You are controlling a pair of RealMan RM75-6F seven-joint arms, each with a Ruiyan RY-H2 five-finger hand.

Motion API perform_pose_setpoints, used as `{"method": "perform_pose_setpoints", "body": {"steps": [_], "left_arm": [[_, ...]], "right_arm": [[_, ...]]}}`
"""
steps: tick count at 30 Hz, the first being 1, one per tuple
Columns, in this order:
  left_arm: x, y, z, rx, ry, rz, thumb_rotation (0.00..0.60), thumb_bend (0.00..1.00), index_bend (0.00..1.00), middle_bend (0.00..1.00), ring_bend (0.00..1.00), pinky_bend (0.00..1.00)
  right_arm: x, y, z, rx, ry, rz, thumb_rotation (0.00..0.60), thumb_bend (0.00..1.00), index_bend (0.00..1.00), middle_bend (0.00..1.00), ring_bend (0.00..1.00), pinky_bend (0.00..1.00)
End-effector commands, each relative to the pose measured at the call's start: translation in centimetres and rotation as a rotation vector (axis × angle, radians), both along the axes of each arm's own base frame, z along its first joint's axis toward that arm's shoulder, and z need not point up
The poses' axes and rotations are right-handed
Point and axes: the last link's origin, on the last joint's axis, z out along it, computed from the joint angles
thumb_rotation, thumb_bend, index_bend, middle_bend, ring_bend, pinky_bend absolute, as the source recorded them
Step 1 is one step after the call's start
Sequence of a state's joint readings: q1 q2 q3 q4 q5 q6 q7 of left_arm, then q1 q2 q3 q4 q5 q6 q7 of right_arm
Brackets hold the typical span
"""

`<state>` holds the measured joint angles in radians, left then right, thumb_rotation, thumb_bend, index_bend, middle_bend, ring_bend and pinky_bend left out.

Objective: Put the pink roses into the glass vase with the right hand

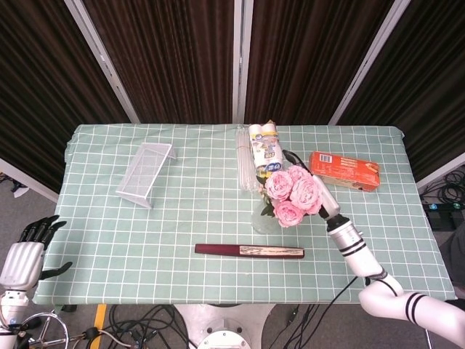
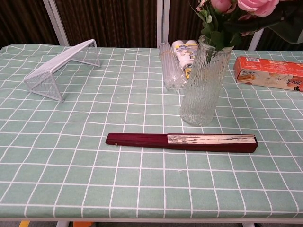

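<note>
Right of frame centre, full pink roses with green leaves stand in the ribbed clear glass vase. The right hand is letting go of them; the left hand, lower left, is released.

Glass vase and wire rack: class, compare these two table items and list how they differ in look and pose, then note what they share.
The glass vase stands upright; the wire rack stands on its legs. The vase is clear, ridged glass; the rack is white mesh. The vase has pink roses in its mouth; the rack holds nothing. The vase is right of centre; the rack is far left. Both rest on the checked tablecloth.
</note>
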<state>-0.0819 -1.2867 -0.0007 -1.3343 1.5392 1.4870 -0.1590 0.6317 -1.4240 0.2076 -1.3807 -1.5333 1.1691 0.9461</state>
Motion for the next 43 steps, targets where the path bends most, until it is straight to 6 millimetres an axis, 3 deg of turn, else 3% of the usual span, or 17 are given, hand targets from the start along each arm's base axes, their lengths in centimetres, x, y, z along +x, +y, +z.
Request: {"method": "perform_pose_setpoints", "body": {"steps": [1,9,19,28,34,43], "left_arm": [[0.1,0.0,-0.1,-0.003,0.001,-0.001,0.600,0.00,0.19,0.10,0.09,0.13],[0.5,0.2,-0.4,-0.011,0.010,-0.010,0.600,0.00,0.19,0.10,0.09,0.13],[1.0,0.3,-0.7,-0.016,0.019,-0.016,0.600,0.00,0.19,0.10,0.09,0.13],[1.8,0.4,-0.1,0.003,0.024,-0.034,0.600,0.00,0.19,0.10,0.09,0.13],[1.8,0.3,-0.2,0.006,0.026,-0.031,0.600,0.00,0.19,0.10,0.09,0.13],[1.5,0.2,-0.2,0.014,0.024,-0.027,0.600,0.00,0.19,0.10,0.09,0.13]], "right_arm": [[-2.0,0.8,2.0,-0.021,0.201,-0.019,0.600,0.00,0.00,0.00,0.00,0.00],[-6.2,3.7,5.7,-0.031,0.423,-0.105,0.600,0.00,0.00,0.00,0.00,0.00],[-13.7,10.3,9.6,-0.122,0.880,-0.342,0.600,0.01,0.00,0.00,0.00,0.00],[-18.5,15.7,9.8,-0.320,1.154,-0.468,0.600,0.02,0.00,0.00,0.00,0.00],[-20.2,17.5,9.3,-0.350,1.264,-0.464,0.600,0.00,0.00,0.00,0.00,0.00],[-20.0,18.2,8.9,-0.429,1.204,-0.466,0.600,0.00,0.00,0.00,0.00,0.00]]}}
